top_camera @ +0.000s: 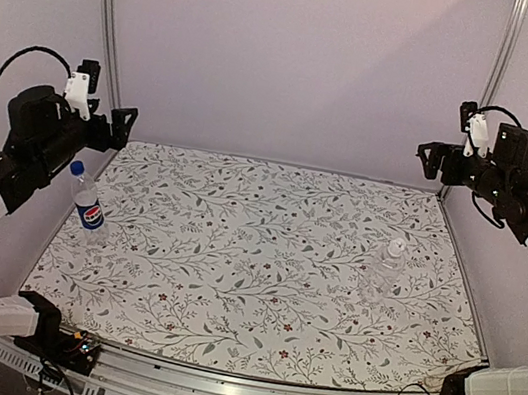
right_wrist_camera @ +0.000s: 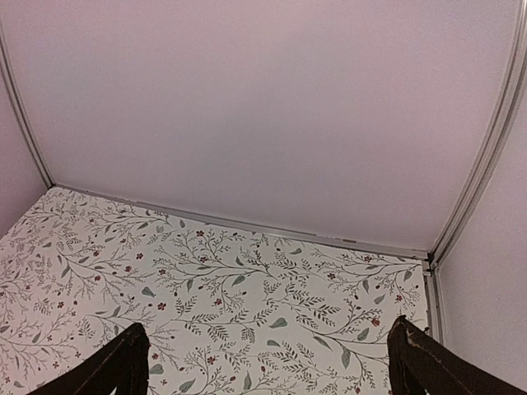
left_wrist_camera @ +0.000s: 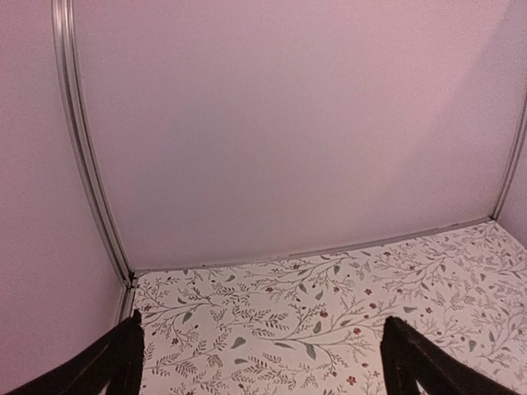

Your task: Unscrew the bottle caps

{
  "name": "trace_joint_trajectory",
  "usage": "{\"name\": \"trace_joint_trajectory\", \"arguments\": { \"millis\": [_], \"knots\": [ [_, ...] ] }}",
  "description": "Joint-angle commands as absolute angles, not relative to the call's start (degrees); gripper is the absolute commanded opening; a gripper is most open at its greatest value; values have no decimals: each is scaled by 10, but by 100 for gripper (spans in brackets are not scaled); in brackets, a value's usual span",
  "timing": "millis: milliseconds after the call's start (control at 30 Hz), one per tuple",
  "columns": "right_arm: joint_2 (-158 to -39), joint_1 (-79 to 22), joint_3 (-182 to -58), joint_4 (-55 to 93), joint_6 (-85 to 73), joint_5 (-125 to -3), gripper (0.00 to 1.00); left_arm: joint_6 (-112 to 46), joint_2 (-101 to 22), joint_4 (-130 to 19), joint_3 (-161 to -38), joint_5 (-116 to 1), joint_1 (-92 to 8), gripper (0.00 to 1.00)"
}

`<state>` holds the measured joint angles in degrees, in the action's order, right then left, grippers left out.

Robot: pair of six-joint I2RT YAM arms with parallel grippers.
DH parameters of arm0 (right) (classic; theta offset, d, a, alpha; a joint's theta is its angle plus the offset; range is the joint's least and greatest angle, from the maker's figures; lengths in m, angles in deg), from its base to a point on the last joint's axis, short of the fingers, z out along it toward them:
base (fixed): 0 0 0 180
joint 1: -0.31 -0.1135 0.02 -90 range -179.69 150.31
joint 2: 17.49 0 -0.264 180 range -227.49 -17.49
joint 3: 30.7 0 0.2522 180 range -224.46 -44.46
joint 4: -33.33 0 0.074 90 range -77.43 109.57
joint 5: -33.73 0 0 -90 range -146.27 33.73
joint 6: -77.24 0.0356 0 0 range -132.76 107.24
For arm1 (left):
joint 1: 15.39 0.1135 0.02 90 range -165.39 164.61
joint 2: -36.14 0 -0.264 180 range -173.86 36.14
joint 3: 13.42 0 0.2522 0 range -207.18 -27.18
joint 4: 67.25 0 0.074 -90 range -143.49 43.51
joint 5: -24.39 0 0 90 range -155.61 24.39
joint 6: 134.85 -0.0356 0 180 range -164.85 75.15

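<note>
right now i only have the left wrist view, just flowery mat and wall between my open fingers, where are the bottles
Observer: The Pepsi bottle stands upright at the left edge of the mat, lower than the raised left gripper and outside your camera's view.
Operator: cap on it or off
Observer: On. Its blue cap sits on the neck.
Operator: and the second bottle
Observer: The plain bottle stands upright on the right side of the mat, with its whitish cap on. The right gripper is raised near the back right corner, open and holding nothing.
</note>
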<state>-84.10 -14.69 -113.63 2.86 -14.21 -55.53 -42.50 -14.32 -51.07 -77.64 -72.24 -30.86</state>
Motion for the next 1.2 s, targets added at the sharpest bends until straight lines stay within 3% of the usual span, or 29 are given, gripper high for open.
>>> {"name": "trace_joint_trajectory", "arguments": {
  "millis": [0,267,633,700,867,1167],
  "knots": [
    [-835,-150,-1152,22,-140,-552,99,-406,-163,-377,-840,-746,-301,100],
    [-855,-151,-1152,7,-130,-610,99,-369,-236,-121,-955,-824,-287,100],
    [-868,-151,-1146,9,-101,-710,99,-331,-246,-94,-909,-791,-185,94],
    [-868,-151,-1146,13,-96,-732,99,-332,-253,-102,-897,-775,-171,89],
    [-865,-151,-1153,9,-98,-745,99,-327,-289,-106,-891,-746,-138,63],
    [-844,-151,-1129,26,-97,-758,99,-327,-293,-116,-875,-743,-128,57]
  ]
}}
